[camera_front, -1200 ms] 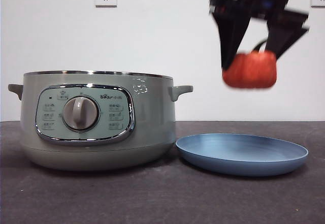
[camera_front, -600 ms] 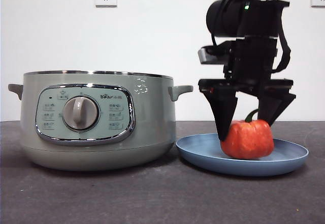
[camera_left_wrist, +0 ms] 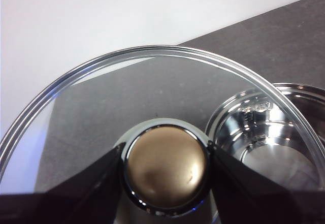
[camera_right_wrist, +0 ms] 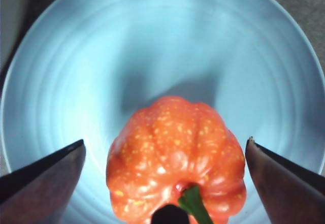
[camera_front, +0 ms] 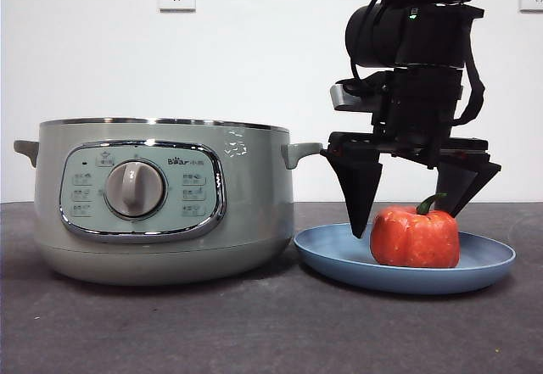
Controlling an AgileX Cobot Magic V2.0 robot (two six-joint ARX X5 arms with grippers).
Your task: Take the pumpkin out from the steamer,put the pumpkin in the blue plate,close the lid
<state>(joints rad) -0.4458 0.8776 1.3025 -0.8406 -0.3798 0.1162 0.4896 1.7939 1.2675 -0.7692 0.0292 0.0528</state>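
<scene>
Sage-green steamer (camera_front: 161, 200): stood at the left of the table, uncovered; its bare steel bowl is seen in the left wrist view.
Lid (camera_left_wrist: 152, 82): held off the pot, its knob (camera_left_wrist: 166, 169) pinched by the left gripper (camera_left_wrist: 165, 170).
Plate (camera_front: 339, 251): just beside the steamer, on its right.
Pumpkin (camera_front: 415, 237): set upright in the plate, stem up.
Right gripper (camera_front: 411, 196): spread wide on either side of the pumpkin, neither jaw touching it.
Done: pumpkin taken out and plated.
Left: lid to be brought over the pot and lowered onto the rim.
</scene>
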